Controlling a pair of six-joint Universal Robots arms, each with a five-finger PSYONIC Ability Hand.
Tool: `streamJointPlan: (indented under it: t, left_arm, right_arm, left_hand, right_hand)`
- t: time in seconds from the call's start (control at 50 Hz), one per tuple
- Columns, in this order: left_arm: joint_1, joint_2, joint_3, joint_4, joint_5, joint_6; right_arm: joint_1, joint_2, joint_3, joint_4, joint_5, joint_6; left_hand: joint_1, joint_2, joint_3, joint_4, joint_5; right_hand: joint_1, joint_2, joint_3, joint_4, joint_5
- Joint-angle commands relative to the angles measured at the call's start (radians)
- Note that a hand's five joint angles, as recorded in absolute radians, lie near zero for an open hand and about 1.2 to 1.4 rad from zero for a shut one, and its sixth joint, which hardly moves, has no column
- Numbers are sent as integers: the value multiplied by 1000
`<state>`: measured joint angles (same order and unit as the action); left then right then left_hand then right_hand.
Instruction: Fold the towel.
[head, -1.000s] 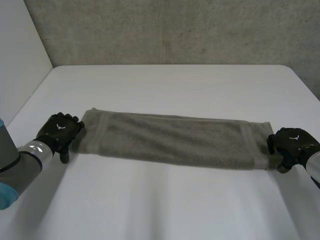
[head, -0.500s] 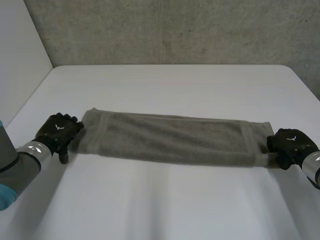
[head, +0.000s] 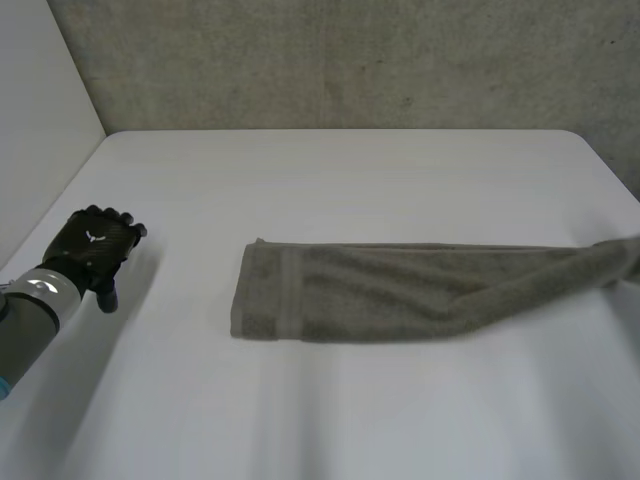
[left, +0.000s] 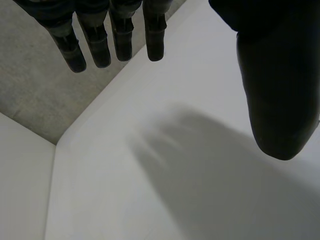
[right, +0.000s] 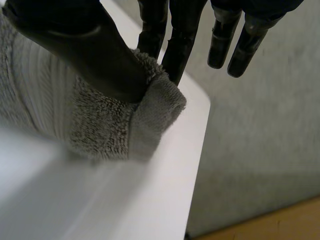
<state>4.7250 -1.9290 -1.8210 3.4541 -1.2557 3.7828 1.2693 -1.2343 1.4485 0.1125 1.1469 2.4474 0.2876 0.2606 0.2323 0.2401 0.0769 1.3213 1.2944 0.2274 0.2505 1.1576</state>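
My left hand (head: 92, 245) hung released above the bare worktop (head: 350, 170), its fingers (left: 100, 45) straight and held apart from the thumb, with nothing between them. The towel (head: 400, 290) lay well off from that hand, toward my other arm, as a long strip with its far end lifted off the worktop and its nearer end square. The far end drew narrow toward my right hand (right: 85, 45), which was grasping it, the thumb pinching the towel's end against the fingers (right: 175, 55) close by the worktop's edge.
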Motion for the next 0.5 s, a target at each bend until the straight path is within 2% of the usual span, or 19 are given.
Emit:
streamJointPlan:
  t: [0.02,0.06,0.08,0.1,0.12,0.16,0.18,0.22,0.24,0.28,0.3,0.34,0.36,0.38,0.4,0.42,0.44,0.5]
  left_arm:
    - [0,22,-1,-6,-1,-9]
    - [-5,33,0,-12,-1,-29]
    - [-5,33,0,-12,-1,-29]
    - [-6,36,2,-15,1,-46]
    - [-10,38,6,-15,-1,-66]
    - [-13,41,8,-16,-1,-86]
    - [-16,44,12,-19,1,-112]
    - [-22,51,17,-26,1,-139]
    - [-31,62,22,-30,1,-162]
    - [-46,76,31,-36,1,-190]
    - [-46,76,31,-36,1,-190]
    - [-72,94,46,-44,-1,-234]
    - [-72,94,46,-44,-1,-235]
    - [-83,100,52,-47,-1,-248]
    - [-98,111,60,-49,-1,-262]
    - [-99,111,60,-49,-1,-262]
    - [-115,119,66,-50,-2,-271]
    - [-152,127,78,-49,-2,-279]
  right_arm:
    - [286,-8,-148,42,73,42]
    - [495,15,-207,41,146,39]
    - [496,15,-207,41,146,39]
    - [597,41,-236,38,181,35]
    - [598,41,-237,38,182,35]
    - [781,113,-305,23,226,35]
    - [782,113,-306,22,226,35]
    - [942,212,-362,3,250,35]
    - [943,213,-362,3,251,35]
    - [1054,324,-416,-16,263,35]
    - [1055,325,-416,-16,263,35]
    - [1128,442,-459,-17,295,30]
    - [1128,443,-459,-17,295,30]
    - [1148,487,-473,-19,324,24]
    - [1159,518,-473,-22,358,4]
    - [1159,518,-473,-22,358,4]
    - [1162,524,-467,-22,382,-22]
    - [1162,486,-441,-28,398,-36]
  left_hand:
    - [-68,-41,-58,-66,-32]
    - [-74,-47,-58,-66,-38]
    - [-74,-47,-58,-66,-38]
    - [-77,-50,-58,-66,-41]
    - [-80,-53,-58,-66,-44]
    - [-89,-62,-58,-66,-53]
    - [-92,-65,-58,-66,-56]
    - [-95,-68,-58,-66,-58]
    - [-100,-73,-58,-66,-64]
    - [-101,-74,-58,-66,-64]
    - [-101,-74,-58,-66,-64]
    - [-101,-74,-58,-66,-64]
    - [-101,-74,-58,-66,-64]
    - [-103,-76,-58,-66,-67]
    - [-103,-76,-58,-66,-67]
    - [-103,-76,-58,-66,-67]
    - [-103,-76,-58,-66,-67]
    - [-103,-76,-58,-66,-67]
  right_hand:
    - [75,102,-53,-76,64]
    - [75,102,-53,-76,64]
    - [75,102,-53,-76,64]
    - [75,102,-53,-76,64]
    - [75,102,-53,-76,64]
    - [75,102,-53,-76,64]
    - [75,102,-53,-76,64]
    - [75,102,-53,-76,64]
    - [75,102,-53,-76,64]
    - [75,102,-53,-76,64]
    - [75,102,-53,-76,64]
    - [75,102,-53,-76,64]
    - [75,102,-53,-76,64]
    - [-78,-51,-53,-76,-89]
    - [-841,-814,-53,-76,-852]
    - [-849,-822,-53,-76,-860]
    - [-1147,-1120,-53,-76,-1158]
    - [-1147,-1120,-53,-76,-1158]
